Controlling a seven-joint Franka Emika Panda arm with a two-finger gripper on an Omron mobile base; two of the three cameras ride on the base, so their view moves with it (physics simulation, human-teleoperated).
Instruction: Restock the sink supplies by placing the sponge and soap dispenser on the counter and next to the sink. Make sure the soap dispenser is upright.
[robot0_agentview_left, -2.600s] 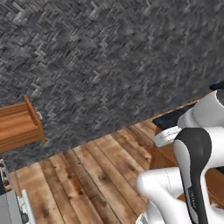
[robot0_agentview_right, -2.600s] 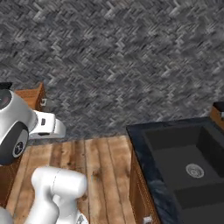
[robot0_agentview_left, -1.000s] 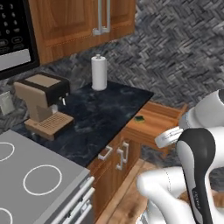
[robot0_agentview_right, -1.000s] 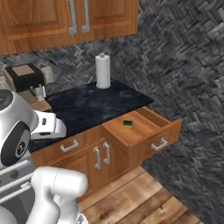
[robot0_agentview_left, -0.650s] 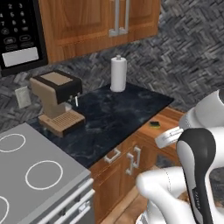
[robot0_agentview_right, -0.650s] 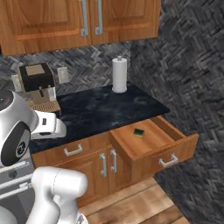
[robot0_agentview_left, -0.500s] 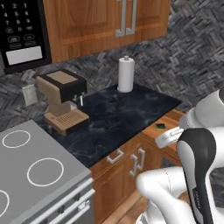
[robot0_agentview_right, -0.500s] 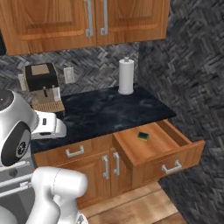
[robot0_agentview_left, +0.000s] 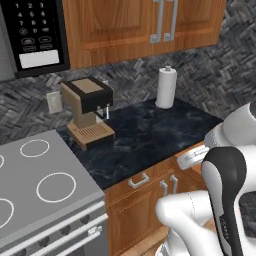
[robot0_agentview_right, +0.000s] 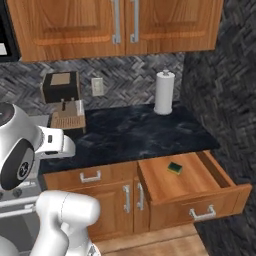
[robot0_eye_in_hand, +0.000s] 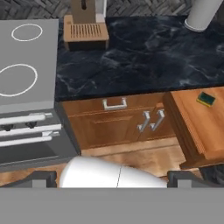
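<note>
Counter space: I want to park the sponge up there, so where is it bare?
The counter is bare between the coffee machine and the paper-towel roll, forward to its dark edge. Only its back corners are occupied.

Before me the worktop (robot0_agentview_right: 140, 135) runs along the wall. A paper-towel roll (robot0_agentview_right: 164, 93) stands at its back right, a coffee machine (robot0_agentview_right: 62, 100) at its back left, the stovetop (robot0_agentview_left: 35, 187) beyond that. Below the worktop's right end an open drawer (robot0_agentview_right: 200, 187) juts out; the sponge (robot0_agentview_right: 175, 168) lies in it, seemingly flat, near its back.
</note>
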